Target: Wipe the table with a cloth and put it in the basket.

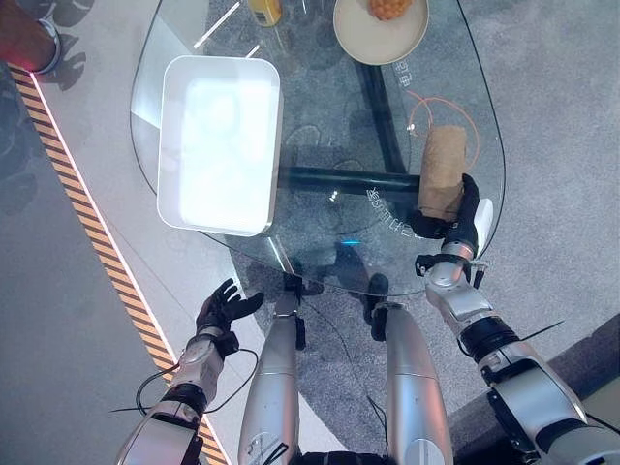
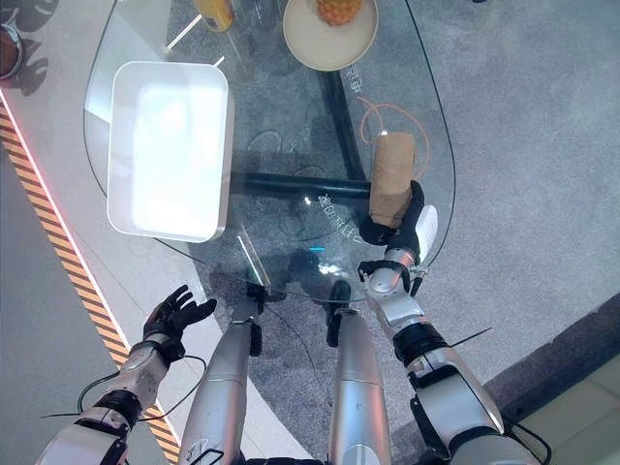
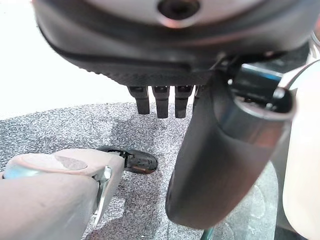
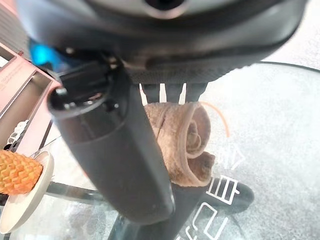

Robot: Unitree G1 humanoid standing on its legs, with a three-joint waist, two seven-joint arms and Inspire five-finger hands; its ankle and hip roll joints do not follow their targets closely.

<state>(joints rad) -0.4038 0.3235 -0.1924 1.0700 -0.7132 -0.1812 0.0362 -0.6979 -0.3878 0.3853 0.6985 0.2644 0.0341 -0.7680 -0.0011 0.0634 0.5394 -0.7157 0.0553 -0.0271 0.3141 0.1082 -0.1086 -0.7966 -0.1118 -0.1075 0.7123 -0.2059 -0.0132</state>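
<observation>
Glass table (image 1: 320, 145): clear oval top over grey speckled floor (a yellow-and-black striped strip runs along the left).
Basket (image 1: 219, 143): white rectangular tub, on the table's left part.
Cloth (image 1: 442, 170): brown roll near the table's right edge, long axis running away from the robot.
Right hand (image 1: 463, 221): fingers open round the cloth's near end.
Left hand (image 1: 225, 308): off the table, fingers spread loose, empty.
Plate (image 1: 380, 29): far edge, holding a pineapple (image 1: 389, 8).

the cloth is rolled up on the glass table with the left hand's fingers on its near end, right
Not quite: the right hand has its fingers on the near end of the rolled cloth, as both eye views show. The left hand hangs open off the glass table.
</observation>
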